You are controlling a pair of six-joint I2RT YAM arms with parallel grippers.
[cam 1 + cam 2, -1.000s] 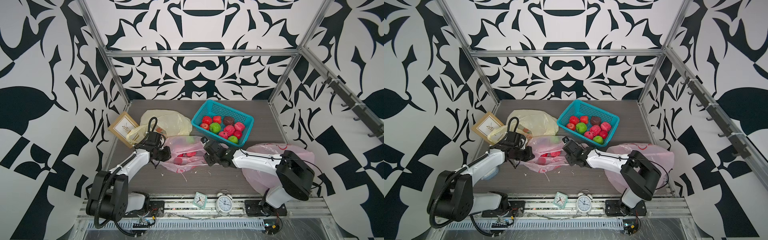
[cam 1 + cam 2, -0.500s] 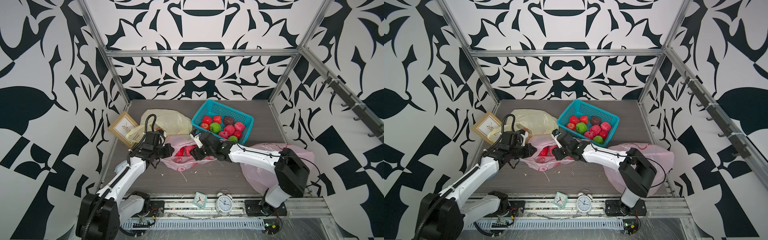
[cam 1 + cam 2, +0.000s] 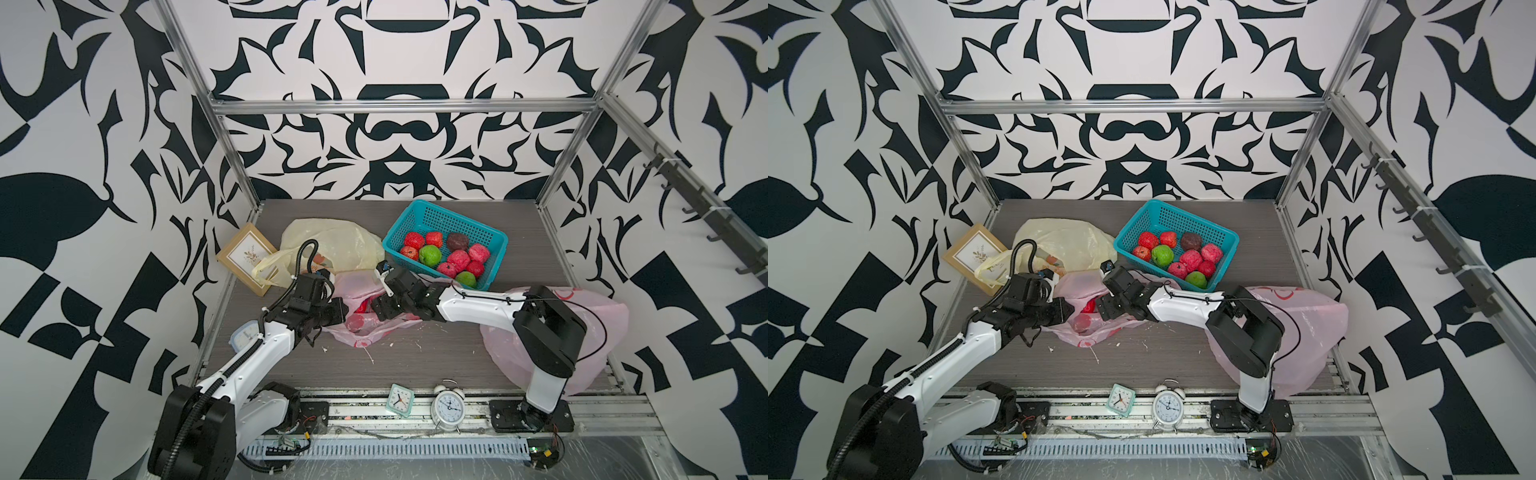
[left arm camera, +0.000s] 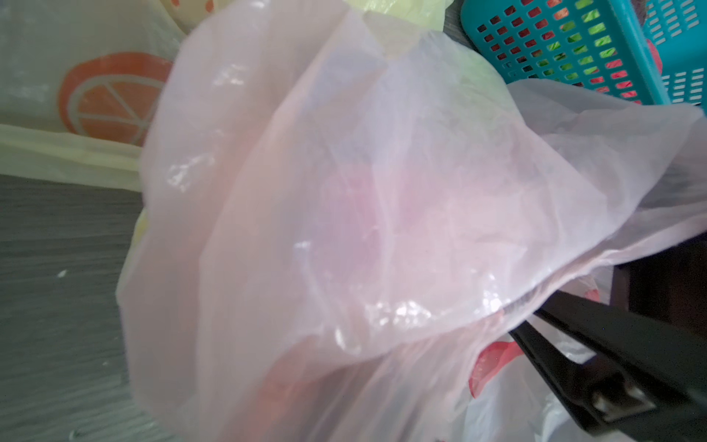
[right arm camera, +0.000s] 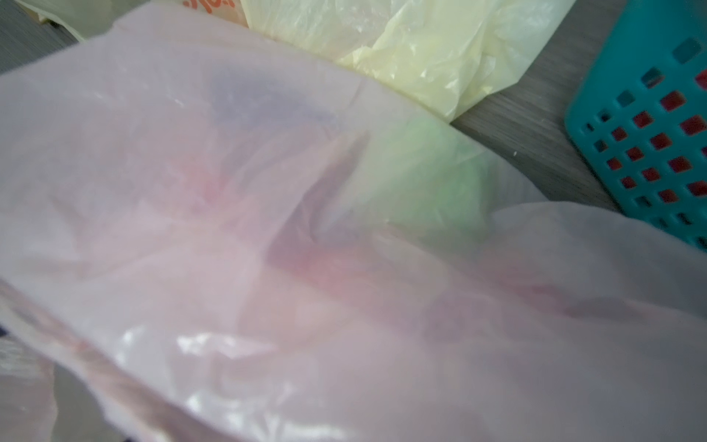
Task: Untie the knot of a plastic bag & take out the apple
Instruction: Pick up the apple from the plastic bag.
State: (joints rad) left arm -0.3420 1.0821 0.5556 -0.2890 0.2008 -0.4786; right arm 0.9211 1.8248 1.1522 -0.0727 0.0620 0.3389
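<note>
1. The left gripper (image 3: 338,312) sits at the left edge of the bag (image 3: 355,284). In the left wrist view, both black fingers show, nearly closed, with the pink film's edge at their tips, but a pinch cannot be told.
2. The right gripper (image 3: 379,308) sits at the bag's right edge, tips at its mouth. Film fills its wrist view, so how its jaws stand cannot be told.
3. The red apple (image 3: 364,306) lies inside the bag, between both grippers.
4. The bag rests on a grey wood-grain table (image 3: 415,357), ringed by black-and-white patterned walls (image 3: 386,137).
5. Behind the bag lie a yellow bag (image 3: 332,237) and a picture frame (image 3: 245,255). Behind and to the right is a teal basket (image 3: 453,222) of fruit. Right of the bag is a second pink bag (image 3: 598,316), and in front of it are two clocks (image 3: 401,400).
6. The yellow bag bears an orange-slice print (image 4: 111,99). Its orange lettering (image 5: 208,5) is cut off and unreadable.
</note>
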